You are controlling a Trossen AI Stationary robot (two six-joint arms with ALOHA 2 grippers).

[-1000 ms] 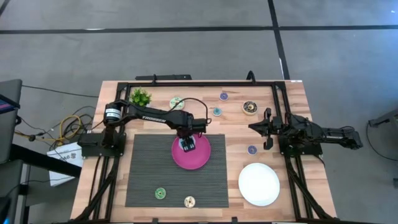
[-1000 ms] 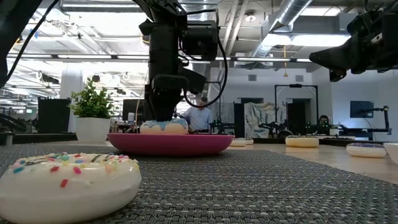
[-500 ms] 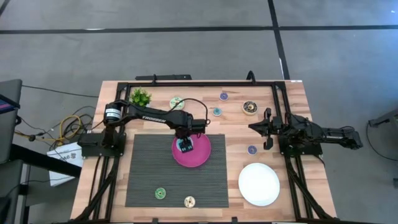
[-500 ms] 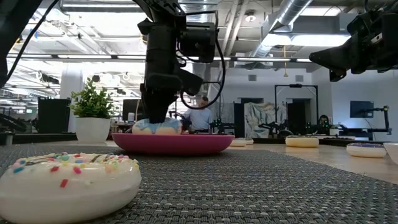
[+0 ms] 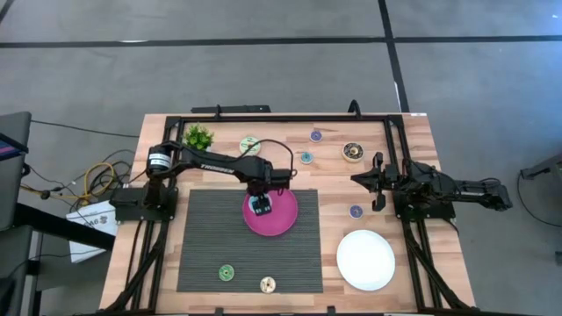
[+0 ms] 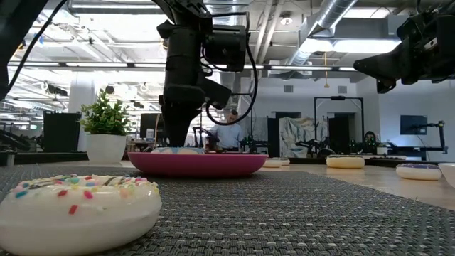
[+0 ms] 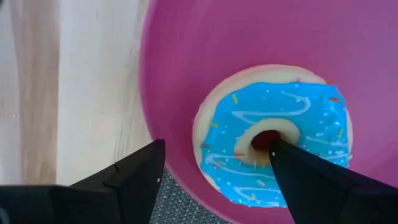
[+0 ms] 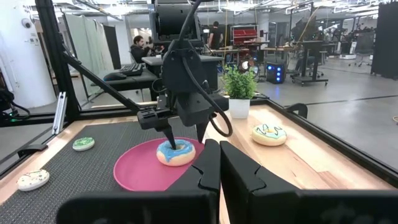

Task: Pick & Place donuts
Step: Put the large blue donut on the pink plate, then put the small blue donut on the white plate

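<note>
On the left of the bench [image 5: 158,263], the left claw [image 5: 262,204] is seen over the pink plate [image 5: 285,226], the landmark here. Its fingers are spread apart, and the blue donut [image 7: 273,134] lies flat on the pink plate between them, let go. The drop-off step looks done. Next, the claw should be lifted straight up and sent to another donut.

Six more donuts are counted around the pink plate: a green one [image 5: 226,273] and a cream sprinkled one [image 5: 268,283] in front of it on the dark mat [image 5: 211,237], and, past it, a pale one [image 5: 249,144], a small blue one [image 5: 306,158], a purple one [image 5: 316,136] and a brown one [image 5: 352,151]. One more purple donut [image 5: 356,211] lies to its right. Two plates are counted, one pink and one white [image 5: 365,259]. One potted plant [image 5: 198,136] is seen.

Far right of the pink plate, the right claw [image 5: 378,182] is parked, clenched and empty.
</note>
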